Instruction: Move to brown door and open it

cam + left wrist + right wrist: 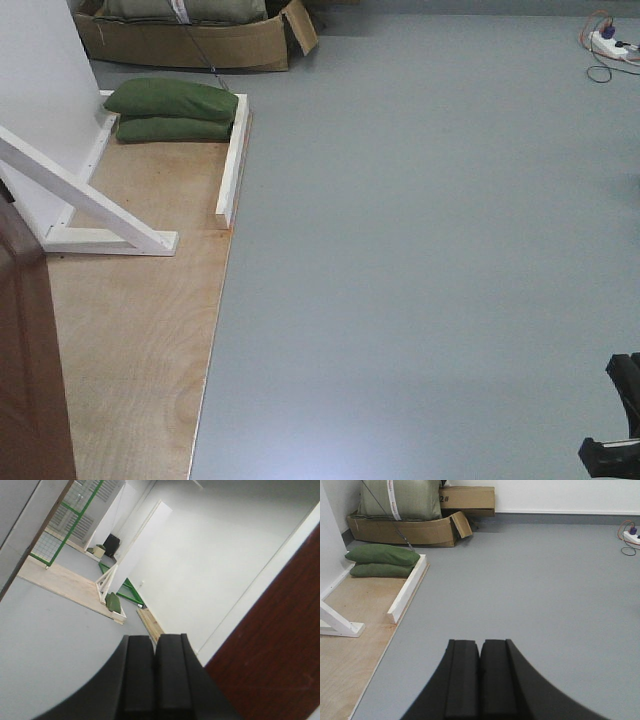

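The brown door (25, 360) shows as a reddish-brown panel at the lower left edge of the front view, standing on the plywood base (130, 330). In the left wrist view the brown door (280, 650) fills the right side, close beside my left gripper (154, 639), which is shut with nothing between its fingers. No handle shows in any view. My right gripper (480, 644) is shut and empty, pointing over the grey floor away from the door. A black part of the right arm (618, 420) sits at the lower right of the front view.
A white wooden support frame (90, 200) braces the white wall panel on the plywood. Two green sandbags (170, 110) lie at its far end. A cardboard box (190, 40) stands behind. A power strip with cables (610, 45) lies far right on the grey floor (430, 250).
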